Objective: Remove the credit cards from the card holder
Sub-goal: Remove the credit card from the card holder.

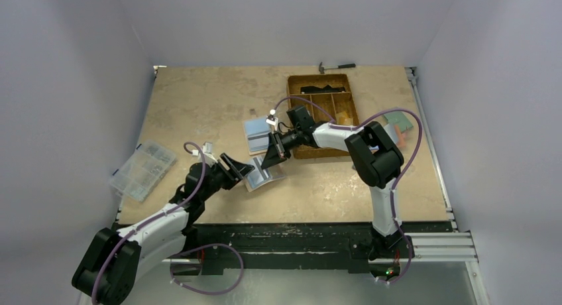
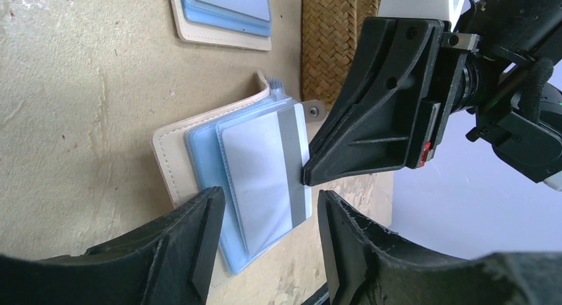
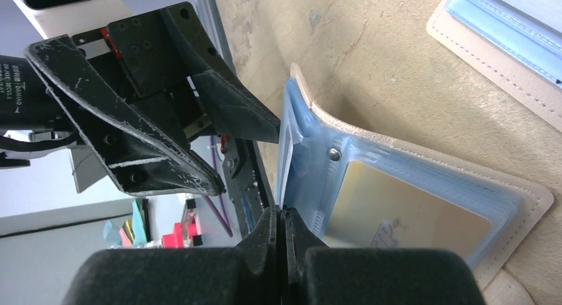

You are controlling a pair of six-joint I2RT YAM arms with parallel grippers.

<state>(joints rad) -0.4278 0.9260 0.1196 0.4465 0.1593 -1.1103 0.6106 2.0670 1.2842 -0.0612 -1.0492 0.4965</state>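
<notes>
View from above: the card holder [image 1: 265,174] lies open on the worktop [image 1: 199,99], near the middle, its long axis running roughly left to right. The left hand [image 1: 240,167] sits just left of it. The right hand [image 1: 274,158] meets it from the far right side.

Left wrist view: the left hand's fingers [image 2: 205,232] stand wide apart, straddling the holder's near end and gripping nothing. A pale credit card [image 2: 258,172] with a grey stripe lies on top of light blue sleeves, inside a tan stitched cover. Its striped long edge faces the right hand [image 2: 308,174], whose closed tip touches that edge. A second open holder [image 2: 225,38] lies farther off.

Right wrist view: the right hand [image 3: 281,229] is shut, apparently pinching the thin card edge [image 3: 283,159], which rises edge-on from the fingertips. A gold-coloured card [image 3: 404,209] shows through a blue sleeve. The right hand is the nearer; pulling probably means drawing the card away from the left hand.
</notes>
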